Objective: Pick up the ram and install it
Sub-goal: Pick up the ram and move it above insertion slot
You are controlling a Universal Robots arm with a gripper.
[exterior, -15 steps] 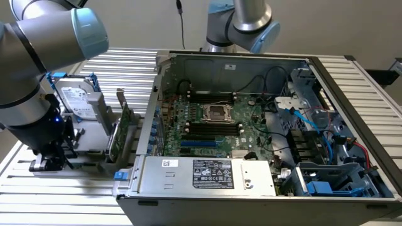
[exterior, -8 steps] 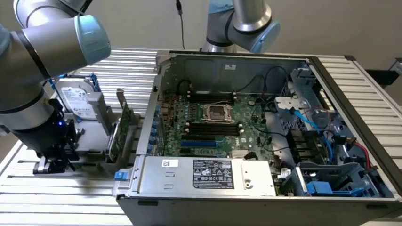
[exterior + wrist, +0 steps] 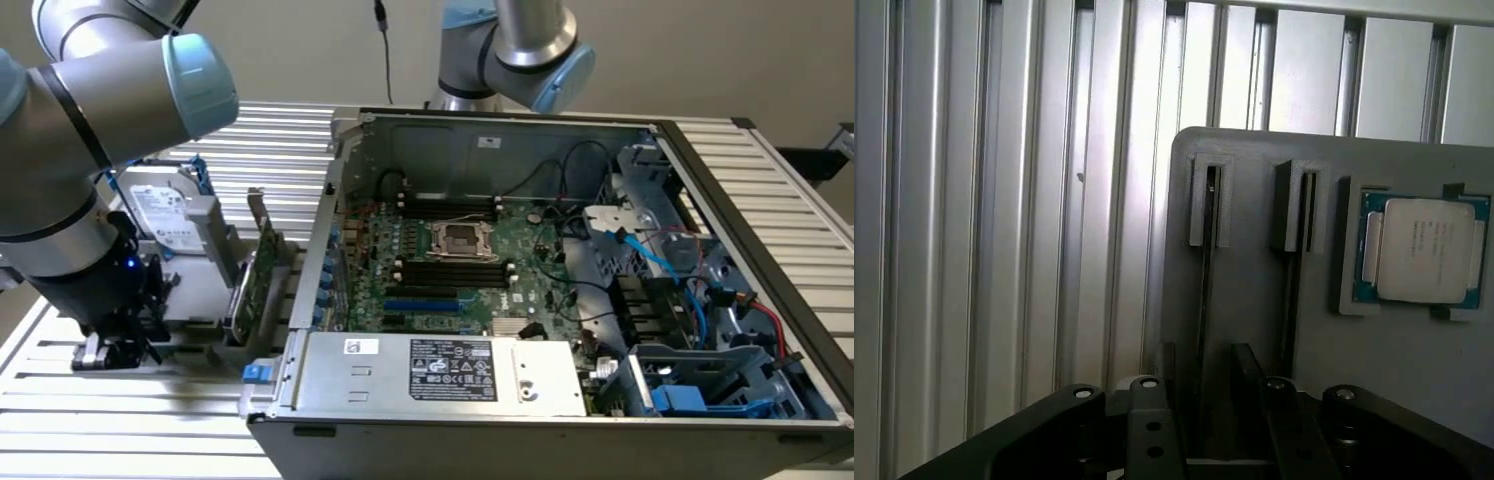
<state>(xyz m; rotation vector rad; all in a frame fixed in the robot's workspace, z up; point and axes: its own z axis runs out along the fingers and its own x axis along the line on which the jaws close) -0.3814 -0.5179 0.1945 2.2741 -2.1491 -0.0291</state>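
Grey slotted holder (image 3: 1252, 290), processor chip (image 3: 1424, 250), ribbed table (image 3: 1004, 200), claw (image 3: 1209, 400) spread over slots

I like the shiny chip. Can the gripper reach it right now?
Probably yes. The chip lies uncovered in its pocket on the gray holder, close beside the gripper, with nothing in between.

The counter (image 3: 984, 200) is ribbed, glossy bare metal; the grey holder (image 3: 1374, 370) smooth, matt, probably plastic; the processor (image 3: 1426, 248) lid satin metal.
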